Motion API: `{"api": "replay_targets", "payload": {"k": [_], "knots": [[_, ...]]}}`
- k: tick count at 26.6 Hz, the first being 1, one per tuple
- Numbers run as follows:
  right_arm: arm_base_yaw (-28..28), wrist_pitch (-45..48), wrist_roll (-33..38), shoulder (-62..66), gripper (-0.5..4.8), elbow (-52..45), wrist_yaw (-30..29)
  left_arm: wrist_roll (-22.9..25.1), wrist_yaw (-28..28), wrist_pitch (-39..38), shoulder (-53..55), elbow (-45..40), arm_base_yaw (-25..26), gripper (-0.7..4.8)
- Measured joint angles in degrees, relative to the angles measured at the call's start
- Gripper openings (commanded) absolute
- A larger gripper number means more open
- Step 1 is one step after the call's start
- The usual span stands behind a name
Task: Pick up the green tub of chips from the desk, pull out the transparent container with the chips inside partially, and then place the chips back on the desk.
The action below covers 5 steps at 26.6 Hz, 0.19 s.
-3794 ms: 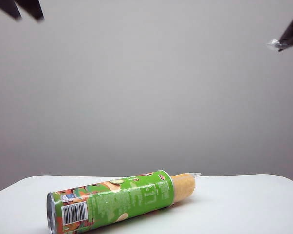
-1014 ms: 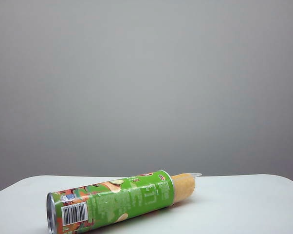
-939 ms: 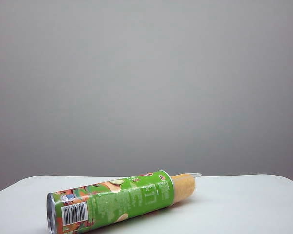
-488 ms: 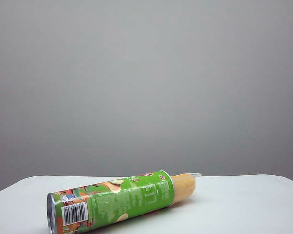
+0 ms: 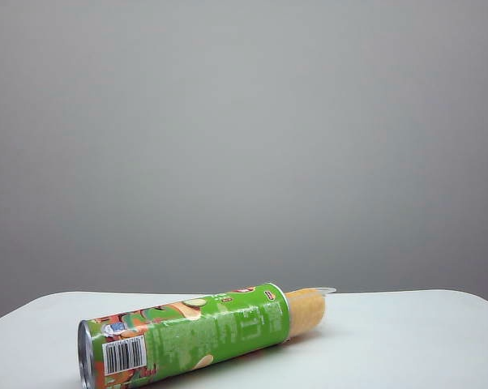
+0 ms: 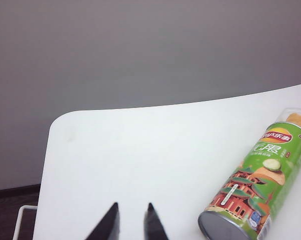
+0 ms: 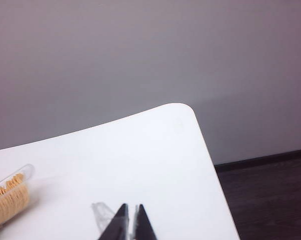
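Observation:
The green tub of chips point(image 5: 187, 336) lies on its side on the white desk point(image 5: 406, 340), silver bottom end towards the front left. Out of its open end sticks the transparent container point(image 5: 310, 308) with the orange-yellow chips point(image 7: 8, 202) inside. Neither gripper shows in the exterior view. In the left wrist view my left gripper point(image 6: 133, 204) hangs over bare desk beside the tub point(image 6: 258, 192), slightly open with nothing between its fingers. My right gripper point(image 7: 132, 205) is shut above the desk, apart from the container point(image 7: 10, 197). A thin clear flap point(image 7: 103, 212) clings beside its fingertips.
A plain grey wall point(image 5: 244, 146) stands behind the desk. The desk's rounded corners point(image 7: 183, 112) and edges drop off to a dark floor point(image 7: 270, 195). A white wire frame point(image 6: 20, 220) stands beside the desk's edge near the left gripper.
Both grippers, seen at the exterior view's top corners in the earliest frame, have gone out of that view. The tub and container have stayed where they were.

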Motion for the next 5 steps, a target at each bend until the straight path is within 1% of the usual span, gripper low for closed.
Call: {"api": "replay_targets", "payload": {"k": [5], "knots": [[0.0,0.0,0.0,0.0,0.22,0.0,0.0,-0.02,0.0,0.02,0.0,0.0,0.0,0.67]]}}
